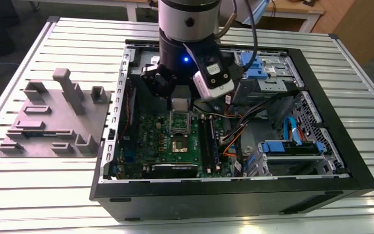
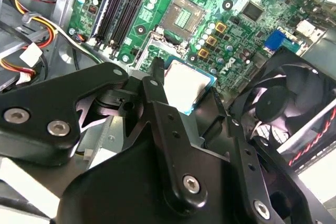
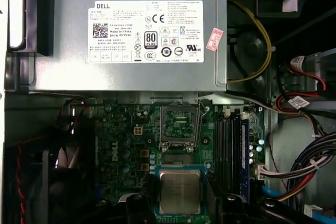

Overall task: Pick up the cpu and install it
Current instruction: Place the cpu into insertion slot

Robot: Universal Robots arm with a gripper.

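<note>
One black two-fingered pincer (image 3: 181,204) is clamped on the small square silvery-topped cpu (image 2: 185,83), held above the green motherboard (image 3: 121,145); I judge this the carry-to-socket step. At six o'clock from it in the exterior view lies the open metal-framed socket (image 3: 179,124). Seating the cpu calls for squared edges and a gentle descent.

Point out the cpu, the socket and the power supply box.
cpu (image 3: 180,191): first wrist view, centre of its silvery metal top.
socket (image 3: 178,124): first wrist view, its dark centre inside the metal frame.
power supply box (image 3: 58,51): first wrist view, bare grey metal of its face.
</note>
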